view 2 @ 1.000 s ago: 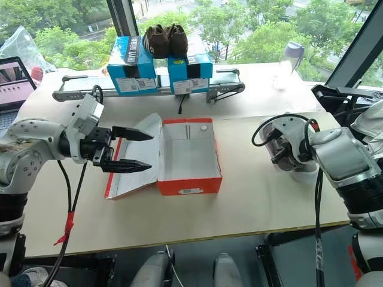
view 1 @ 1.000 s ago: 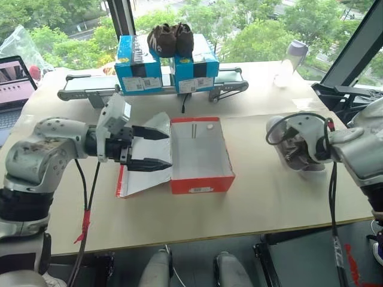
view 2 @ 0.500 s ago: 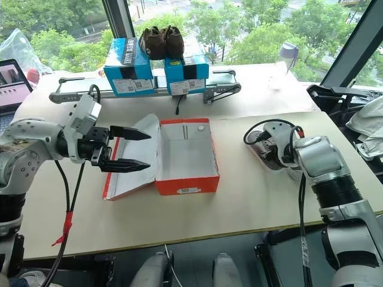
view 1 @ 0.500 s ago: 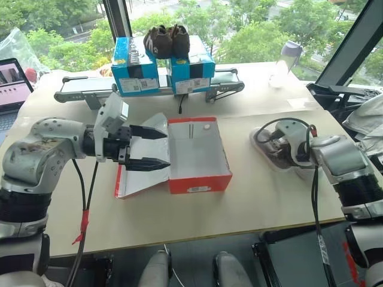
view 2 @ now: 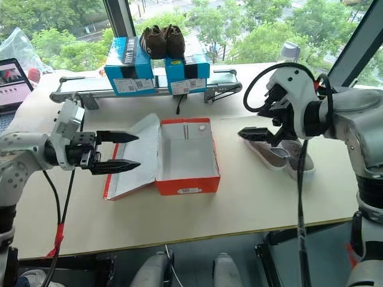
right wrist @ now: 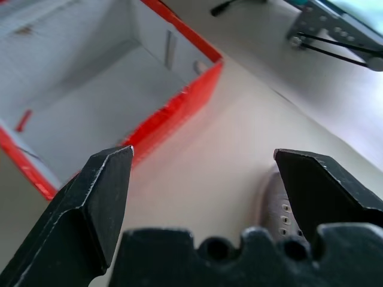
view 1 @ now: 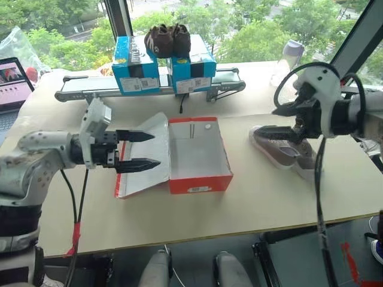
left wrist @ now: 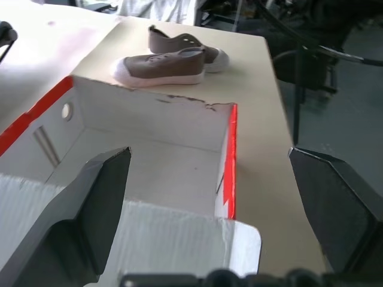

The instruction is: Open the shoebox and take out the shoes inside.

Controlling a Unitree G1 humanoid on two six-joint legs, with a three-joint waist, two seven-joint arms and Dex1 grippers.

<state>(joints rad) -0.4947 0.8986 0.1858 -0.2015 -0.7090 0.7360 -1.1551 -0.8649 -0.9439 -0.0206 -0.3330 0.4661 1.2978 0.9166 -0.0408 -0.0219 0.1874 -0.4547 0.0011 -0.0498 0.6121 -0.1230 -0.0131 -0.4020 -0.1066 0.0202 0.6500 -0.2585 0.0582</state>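
The red shoebox (view 1: 200, 182) lies open mid-table, its white inside bare, and its lid (view 1: 135, 179) is folded flat to the left. Two grey-taupe shoes (view 1: 279, 150) with white soles sit side by side on the table to the box's right, also in the left wrist view (left wrist: 170, 63). My right gripper (view 1: 269, 119) hangs open in the air just above them, holding nothing; its wrist view looks past its fingers (right wrist: 99, 197) at the box (right wrist: 179, 101) and a shoe (right wrist: 277, 203). My left gripper (view 1: 157, 149) hovers open over the lid, pointing at the box.
Two blue boxes (view 1: 136, 72) stand on a small conveyor (view 1: 90, 88) at the back, with dark brown shoes (view 1: 169, 39) on top. A laptop (view 1: 13, 78) sits at the far left and a bottle (view 1: 286, 58) at the back right. A dark stand (view 1: 344, 92) borders the table's right side.
My right gripper has opened, leaving the shoe on the table, and has risen and swung left above the pair. My left gripper drew slightly left, still open.
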